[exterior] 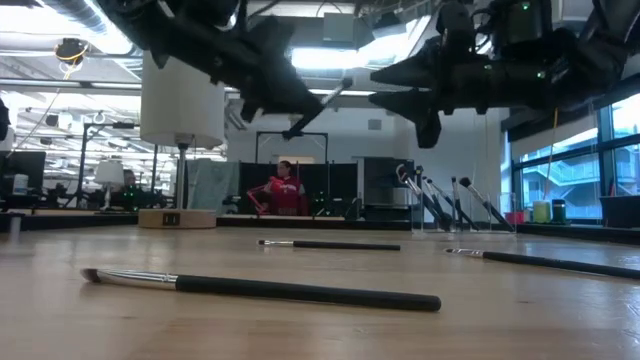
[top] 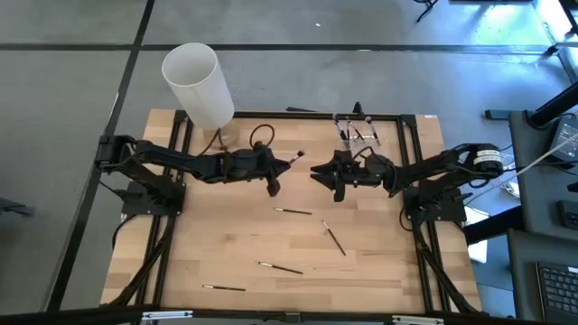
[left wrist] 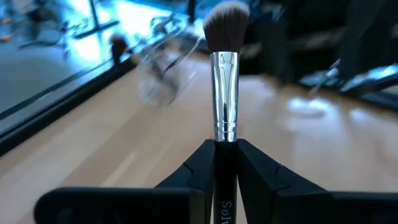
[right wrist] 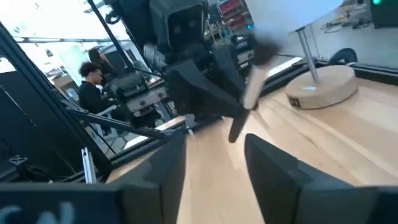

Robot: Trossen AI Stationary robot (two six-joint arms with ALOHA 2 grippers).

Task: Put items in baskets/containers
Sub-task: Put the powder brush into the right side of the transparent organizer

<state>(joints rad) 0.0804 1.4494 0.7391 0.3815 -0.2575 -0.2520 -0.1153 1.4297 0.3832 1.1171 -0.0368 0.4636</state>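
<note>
evidently mid-handover, the left gripper (left wrist: 225, 163) clamped a makeup brush (top: 294, 159) above the table's centre, bristles toward the right gripper (top: 321, 173), whose jaws stood released; the clear holder (top: 358, 129) waited at the far edge.

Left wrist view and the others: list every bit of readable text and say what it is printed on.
"Sol": white letters on the black handle of the brush, cut off at the picture's edge, held in the left end effector.
A small dark label on the lamp base in the right wrist view is too blurred to read.
Nothing else is readable in any view.
</note>
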